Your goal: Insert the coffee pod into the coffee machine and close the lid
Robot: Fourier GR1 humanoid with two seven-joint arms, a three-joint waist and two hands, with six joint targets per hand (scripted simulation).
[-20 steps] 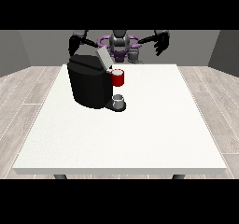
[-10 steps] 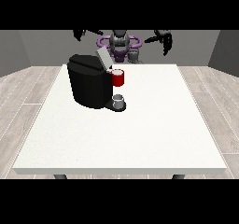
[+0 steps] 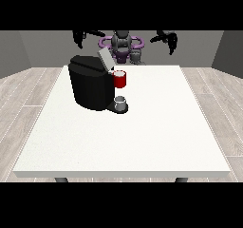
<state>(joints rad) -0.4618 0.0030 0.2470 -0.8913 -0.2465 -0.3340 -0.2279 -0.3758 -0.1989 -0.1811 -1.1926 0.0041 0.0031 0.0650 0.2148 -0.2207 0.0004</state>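
The black coffee machine (image 3: 92,82) stands toward the far left part of the white table (image 3: 142,137), its grey lid (image 3: 104,59) tilted up and open. A red thing at the machine (image 3: 120,79) sits at its front, and just below that a small grey thing (image 3: 121,101) rests on the machine's base; it may be the coffee pod, but I cannot say for certain. Both hands hang raised well behind and above the machine, holding nothing: the hand at the view's left (image 3: 80,37) and the hand at the view's right (image 3: 170,39). Whether their fingers are spread or curled I cannot tell. A pod should be light, rigid and smooth-sided, best pinched across its round wall from above.
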